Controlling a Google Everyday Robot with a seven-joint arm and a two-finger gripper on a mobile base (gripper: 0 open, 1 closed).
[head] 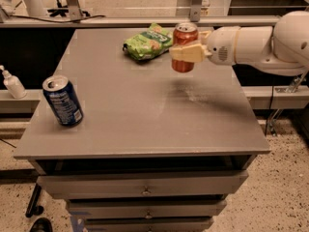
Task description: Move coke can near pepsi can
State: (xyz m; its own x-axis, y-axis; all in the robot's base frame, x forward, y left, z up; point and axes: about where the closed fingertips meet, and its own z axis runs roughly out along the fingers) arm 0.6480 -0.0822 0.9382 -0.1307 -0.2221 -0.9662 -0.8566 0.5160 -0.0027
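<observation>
Your gripper [181, 53] is clamped around the middle of the coke can [185, 35], holding it above the table [145, 129]. The pepsi can [63, 101] stands well apart, beyond the fingertips, nearer the front edge. Expect light, slick, dentable aluminium, so grip mid-body and gently.

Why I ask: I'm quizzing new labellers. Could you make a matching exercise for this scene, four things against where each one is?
Things
1. red can
2. blue can
3. green snack bag
4. pump bottle

Places
A. standing near the table's front corner, on the picture's left
B. held in the air above the table
C. lying at the back of the table
D. off the table, lower down at the picture's left edge

Pairs: 1-B, 2-A, 3-C, 4-D

The gripper reaches in from the picture's right and is shut on the red can.
</observation>
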